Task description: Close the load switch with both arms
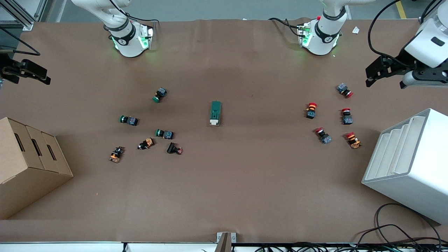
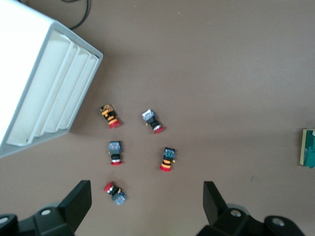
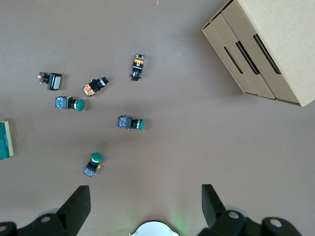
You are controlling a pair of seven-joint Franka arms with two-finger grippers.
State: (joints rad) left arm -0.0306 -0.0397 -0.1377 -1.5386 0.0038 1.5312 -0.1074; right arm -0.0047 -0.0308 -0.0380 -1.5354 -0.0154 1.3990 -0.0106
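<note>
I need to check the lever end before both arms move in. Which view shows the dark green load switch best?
The front view: the whole dark green oblong load switch, cream lever end included, lies mid-table. Both wrist views catch only a cropped edge of it.

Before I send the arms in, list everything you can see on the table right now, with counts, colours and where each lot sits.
load switch: 1, dark green with a cream end, mid-table, touched by neither gripper.
green-capped pushbuttons: 3, toward the right arm's end.
orange-bodied pushbuttons: 2, same cluster, nearer the front camera.
black pushbutton: 1, reddish tip, beside them.
red-capped pushbuttons: 5, toward the left arm's end.
cardboard box: 1, brown, slotted, at the right arm's end.
white tray rack: 1, at the left arm's end.
left gripper: open, over the table's left-arm end.
right gripper: open, over the right-arm end.
</note>
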